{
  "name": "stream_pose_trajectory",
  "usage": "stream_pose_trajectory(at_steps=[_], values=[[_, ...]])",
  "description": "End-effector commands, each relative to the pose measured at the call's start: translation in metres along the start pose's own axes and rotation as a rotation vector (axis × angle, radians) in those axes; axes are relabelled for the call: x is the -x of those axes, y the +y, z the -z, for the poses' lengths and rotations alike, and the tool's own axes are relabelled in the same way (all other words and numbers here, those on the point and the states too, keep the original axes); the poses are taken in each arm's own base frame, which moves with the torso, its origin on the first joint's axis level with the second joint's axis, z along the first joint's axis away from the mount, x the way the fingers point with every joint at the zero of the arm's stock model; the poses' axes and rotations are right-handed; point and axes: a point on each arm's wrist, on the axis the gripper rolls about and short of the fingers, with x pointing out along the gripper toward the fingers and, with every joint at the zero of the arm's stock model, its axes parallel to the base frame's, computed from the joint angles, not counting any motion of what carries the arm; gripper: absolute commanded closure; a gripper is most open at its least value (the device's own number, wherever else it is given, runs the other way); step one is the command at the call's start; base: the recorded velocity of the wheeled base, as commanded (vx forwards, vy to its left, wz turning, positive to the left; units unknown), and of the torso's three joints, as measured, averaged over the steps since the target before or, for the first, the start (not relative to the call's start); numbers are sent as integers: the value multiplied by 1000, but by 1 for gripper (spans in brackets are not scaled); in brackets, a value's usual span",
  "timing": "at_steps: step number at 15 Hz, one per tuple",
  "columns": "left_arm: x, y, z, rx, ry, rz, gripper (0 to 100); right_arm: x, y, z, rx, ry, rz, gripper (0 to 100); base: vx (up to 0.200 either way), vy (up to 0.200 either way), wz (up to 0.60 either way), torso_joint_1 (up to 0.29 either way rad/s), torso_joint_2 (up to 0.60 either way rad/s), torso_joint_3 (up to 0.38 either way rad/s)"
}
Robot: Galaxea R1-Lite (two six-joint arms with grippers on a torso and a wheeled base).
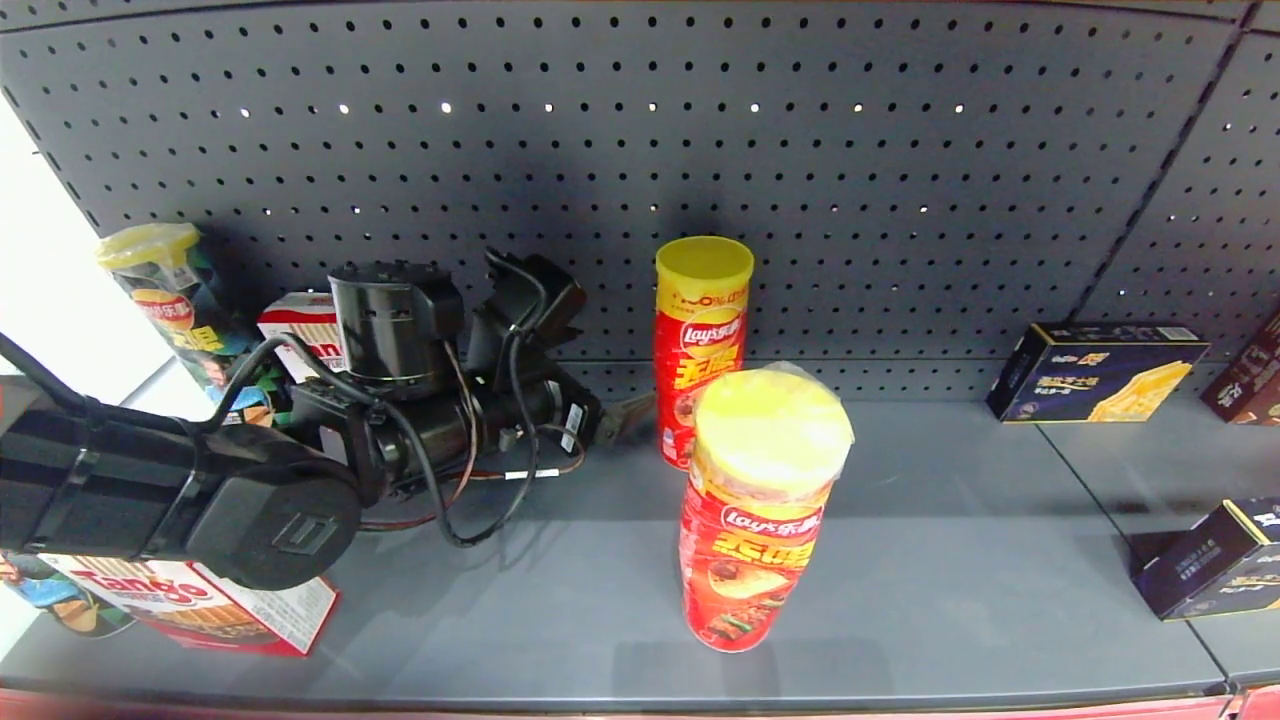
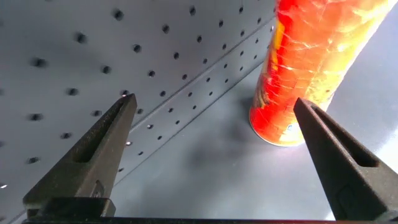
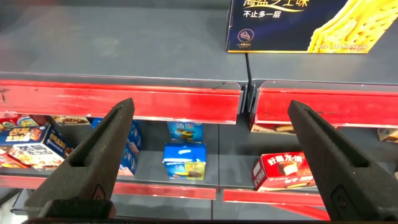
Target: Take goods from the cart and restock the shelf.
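Two red chip canisters with yellow lids stand upright on the grey shelf point(image 1: 960, 560). One is at the back near the pegboard point(image 1: 702, 350), the other in front of it point(image 1: 758, 520). My left arm comes in from the left, and its gripper point(image 1: 628, 412) sits low just left of the back canister. In the left wrist view that gripper point(image 2: 214, 102) is open with nothing between its fingers, and the red canister point(image 2: 298, 68) stands just beyond one fingertip. My right gripper point(image 3: 211, 106) is open and empty, facing shelves with red price rails point(image 3: 124, 99).
A green chip canister point(image 1: 165, 300) and a red-and-white wafer box point(image 1: 300, 325) stand at the back left. Another wafer box point(image 1: 215, 605) lies at the front left. Dark blue boxes point(image 1: 1095, 372) point(image 1: 1215, 560) sit on the right, with bare shelf between them and the canisters.
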Motion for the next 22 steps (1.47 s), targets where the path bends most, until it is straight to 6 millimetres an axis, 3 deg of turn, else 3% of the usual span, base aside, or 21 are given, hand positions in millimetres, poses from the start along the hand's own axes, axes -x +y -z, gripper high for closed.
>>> stream_pose_trajectory(at_steps=[1,2,3,4,6,7,10,11,12,13,14,17,18,19,20,22], values=[[34,1,-27,-6,-79,-21,0,0,0,0,0,1,0,0,0,0,0,0,0,0],[40,1,-32,-11,-95,-24,0,0,0,0,0,1,0,0,0,0,0,0,0,0],[67,0,-49,-19,-157,-38,0,0,0,0,0,1,0,0,0,0,0,0,0,0],[80,0,-56,-22,-185,-46,0,0,0,0,0,1,0,0,0,0,0,0,0,0],[133,-2,-70,-39,-267,-82,0,0,0,0,0,1,0,0,0,0,0,0,0,0],[158,-6,-68,-36,-286,-99,0,0,0,0,0,1,0,0,0,0,0,0,0,0],[231,-23,-54,-3,-345,-143,0,0,0,0,0,1,0,0,0,0,0,0,0,0],[264,-30,-50,-2,-365,-150,0,0,0,0,0,1,0,0,0,0,0,0,0,0],[275,-33,-46,1,-362,-150,0,0,0,0,0,1,0,0,0,0,0,0,0,0],[311,-44,-19,39,-306,-239,0,0,0,0,0,1,0,0,0,0,0,0,0,0],[330,-57,5,47,-289,-289,0,0,0,0,0,1,0,0,0,0,0,0,0,0],[350,-86,68,47,-305,-375,0,0,0,0,0,1,2,0,0,0,0,0,0,0],[348,-91,82,47,-277,-450,0,0,0,0,0,1,0,0,0,0,0,0,0,0],[348,-91,82,47,-277,-450,0,0,0,0,0,1,0,0,0,0,0,0,0,0],[345,-101,109,48,-239,-544,0,0,0,0,0,1,0,0,0,0,0,0,0,0],[348,-108,120,50,-233,-550,0,0,0,0,0,1,0,0,0,0,0,0,0,0]])
